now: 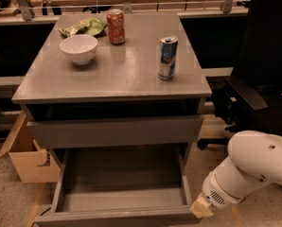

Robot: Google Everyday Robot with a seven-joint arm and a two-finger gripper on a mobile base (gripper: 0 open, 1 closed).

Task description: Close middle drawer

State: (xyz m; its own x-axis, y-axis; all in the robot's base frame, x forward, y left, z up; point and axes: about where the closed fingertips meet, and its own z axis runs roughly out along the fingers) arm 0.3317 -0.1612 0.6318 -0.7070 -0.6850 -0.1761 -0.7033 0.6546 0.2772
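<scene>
**Our arm (pixel 261 162) low at the right, gripper (pixel 202 206) near the bottom edge**

We reach in from the right edge of the view with our white arm, its smooth rounded shell angled downward and to the left. The wrist (pixel 222 194) narrows to a collar with a small vented grille. At its end sits our gripper, a pale tan tip pointing down and left, low in the view.

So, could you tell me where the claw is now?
Lower right of the camera view, the claw sits by the front right corner of the open middle drawer.
</scene>
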